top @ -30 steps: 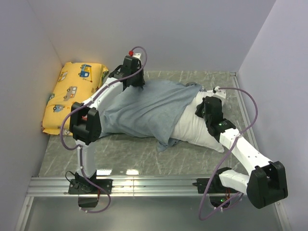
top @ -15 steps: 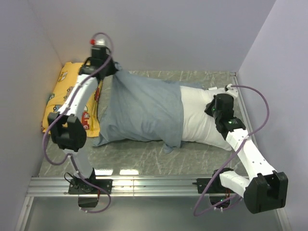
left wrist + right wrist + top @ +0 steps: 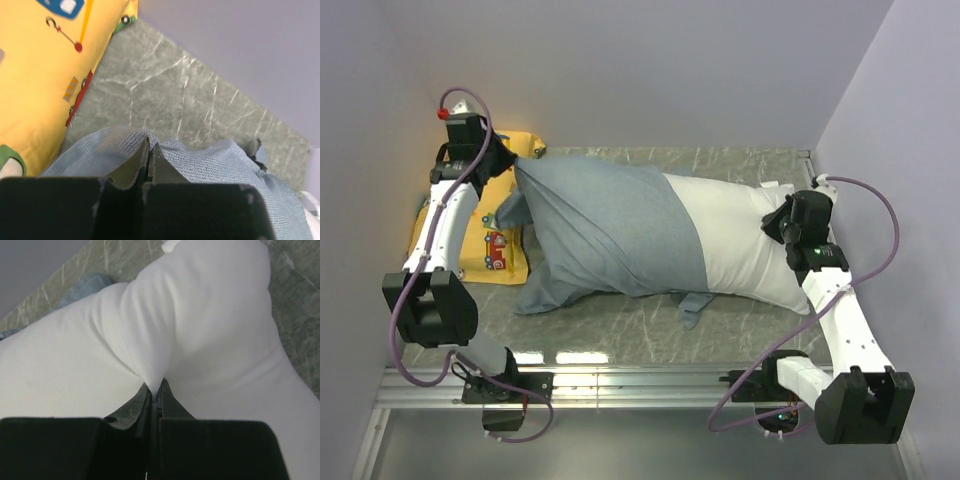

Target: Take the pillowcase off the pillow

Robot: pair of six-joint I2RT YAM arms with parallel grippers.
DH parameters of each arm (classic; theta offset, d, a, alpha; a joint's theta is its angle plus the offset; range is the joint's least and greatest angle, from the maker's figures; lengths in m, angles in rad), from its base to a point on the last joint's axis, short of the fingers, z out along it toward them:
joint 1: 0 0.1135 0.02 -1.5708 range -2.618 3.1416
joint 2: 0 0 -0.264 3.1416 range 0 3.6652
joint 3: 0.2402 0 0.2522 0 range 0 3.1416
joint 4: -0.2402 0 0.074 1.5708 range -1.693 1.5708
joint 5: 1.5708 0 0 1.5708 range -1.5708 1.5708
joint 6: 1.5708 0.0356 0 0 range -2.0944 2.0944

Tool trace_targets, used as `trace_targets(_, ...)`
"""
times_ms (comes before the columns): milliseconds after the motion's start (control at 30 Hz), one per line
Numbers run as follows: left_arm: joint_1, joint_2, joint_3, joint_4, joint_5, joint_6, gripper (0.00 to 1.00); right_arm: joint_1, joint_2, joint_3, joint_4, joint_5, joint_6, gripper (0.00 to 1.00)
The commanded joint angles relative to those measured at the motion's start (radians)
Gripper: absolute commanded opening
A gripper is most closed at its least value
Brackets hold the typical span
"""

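My left gripper (image 3: 149,148) is clamped on the pillowcase (image 3: 610,230) corner at 10 o'clock; my right gripper (image 3: 156,385) pinches the pillow (image 3: 740,245) at 3 o'clock. The case covers the pillow's 9 o'clock half. If either thin pinch slips, the stretch collapses.

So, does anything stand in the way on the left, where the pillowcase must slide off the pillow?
Yes. The yellow cartoon-car pillow lies on that side, below the left gripper, which is shut on the pillowcase end. The side wall stands just beyond it, so room looks short. The right gripper holds the pillow.
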State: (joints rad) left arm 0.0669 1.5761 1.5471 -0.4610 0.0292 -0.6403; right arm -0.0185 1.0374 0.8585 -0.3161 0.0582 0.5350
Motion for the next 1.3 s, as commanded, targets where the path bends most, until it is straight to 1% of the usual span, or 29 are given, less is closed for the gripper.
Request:
trace_targets(0, -0.054, 0.01, -0.05, 0.163, -0.052, 0.03, 0.0, -0.006, -0.054, 0.059, 0.005, 0.092, -0.05, 0.03)
trace_targets(33, -0.123, 0.016, -0.051, 0.156, -0.089, 0.045, 0.0, 0.014, -0.06, 0.072, -0.001, 0.112, -0.059, 0.1)
trace_targets(67, -0.146, 0.022, -0.064, 0.163, -0.119, 0.051, 0.0, 0.09, -0.065, 0.077, -0.005, 0.127, -0.088, 0.31)
trace_targets(100, -0.163, 0.033, -0.074, 0.177, -0.12, 0.051, 0.0, 0.136, -0.072, 0.086, -0.024, 0.175, -0.101, 0.41)
trace_targets(133, -0.182, 0.039, -0.087, 0.185, -0.118, 0.042, 0.0, 0.175, -0.076, 0.105, -0.034, 0.189, -0.116, 0.49)
trace_targets(167, -0.187, 0.044, -0.093, 0.189, -0.118, 0.039, 0.0, 0.251, -0.08, 0.114, -0.04, 0.19, -0.144, 0.59)
trace_targets(233, -0.188, 0.059, -0.091, 0.199, -0.112, 0.031, 0.0, 0.319, -0.083, 0.148, -0.073, 0.19, -0.156, 0.66)
trace_targets(267, -0.19, 0.067, -0.088, 0.2, -0.109, 0.031, 0.0, 0.398, -0.082, 0.161, -0.09, 0.198, -0.168, 0.71)
trace_targets(367, -0.193, 0.099, -0.045, 0.193, -0.097, 0.036, 0.0, 0.494, -0.027, 0.204, -0.164, 0.273, -0.179, 0.78)
trace_targets(567, -0.225, 0.18, 0.093, 0.153, -0.06, 0.073, 0.0, 0.598, 0.125, 0.18, -0.18, 0.249, -0.187, 0.8)
trace_targets(633, -0.242, 0.216, 0.151, 0.13, -0.06, 0.09, 0.0, 0.601, 0.173, 0.166, -0.164, 0.271, -0.17, 0.8)
trace_targets(667, -0.245, 0.223, 0.165, 0.111, -0.06, 0.093, 0.0, 0.6, 0.197, 0.165, -0.17, 0.322, -0.144, 0.8)
trace_targets(700, -0.249, 0.231, 0.175, 0.11, -0.058, 0.097, 0.0, 0.597, 0.234, 0.156, -0.149, 0.324, -0.145, 0.79)
trace_targets(733, -0.256, 0.231, 0.192, 0.107, -0.058, 0.106, 0.0, 0.589, 0.246, 0.131, -0.126, 0.31, -0.144, 0.69)
trace_targets(767, -0.257, 0.232, 0.202, 0.099, -0.058, 0.108, 0.0, 0.568, 0.266, 0.122, -0.104, 0.281, -0.136, 0.56)
trace_targets(800, -0.26, 0.234, 0.212, 0.088, -0.051, 0.119, 0.05, 0.556, 0.276, 0.111, -0.074, 0.226, -0.132, 0.4)
trace_targets(833, -0.263, 0.236, 0.237, 0.075, -0.045, 0.125, 0.13, 0.548, 0.283, 0.109, -0.063, 0.213, -0.124, 0.1)
trace_targets(867, -0.269, 0.234, 0.248, 0.059, -0.058, 0.131, 0.24, 0.537, 0.299, 0.108, -0.052, 0.204, -0.115, 0.0)
trace_targets(900, -0.276, 0.219, 0.252, 0.035, -0.07, 0.137, 0.49, 0.532, 0.306, 0.112, -0.046, 0.195, -0.112, 0.0)
trace_targets(933, -0.294, 0.207, 0.248, 0.028, -0.086, 0.155, 0.57, 0.525, 0.308, 0.126, -0.046, 0.196, -0.101, 0.0)
trace_targets(967, -0.306, 0.19, 0.239, 0.024, -0.115, 0.165, 0.62, 0.503, 0.3, 0.129, -0.043, 0.196, -0.093, 0.0)
trace_targets(1000, -0.318, 0.146, 0.225, 0.018, -0.136, 0.172, 0.69, 0.487, 0.291, 0.128, -0.022, 0.187, -0.087, 0.0)
trace_targets(1067, -0.36, 0.086, 0.15, 0.01, -0.169, 0.185, 0.74, 0.442, 0.27, 0.123, 0.001, 0.105, -0.063, 0.0)
trace_targets(1100, -0.392, 0.014, 0.11, 0.015, -0.199, 0.174, 0.84, 0.404, 0.266, 0.12, 0.024, 0.076, -0.058, 0.0)
trace_targets(1133, -0.412, -0.026, 0.012, 0.034, -0.212, 0.171, 0.85, 0.396, 0.265, 0.123, 0.032, 0.051, -0.055, 0.0)
trace_targets(1167, -0.433, -0.065, -0.04, 0.044, -0.228, 0.166, 0.85, 0.391, 0.268, 0.128, 0.031, 0.055, -0.052, 0.0)
trace_targets(1200, -0.455, -0.14, -0.092, 0.044, -0.271, 0.157, 0.84, 0.39, 0.27, 0.132, 0.032, 0.063, -0.055, 0.0)
trace_targets(1233, -0.501, -0.177, -0.204, 0.051, -0.288, 0.134, 0.84, 0.388, 0.276, 0.139, 0.034, 0.061, -0.055, 0.0)
trace_targets(1267, -0.521, -0.212, -0.258, 0.067, -0.302, 0.122, 0.83, 0.388, 0.283, 0.14, 0.037, 0.055, -0.056, 0.0)
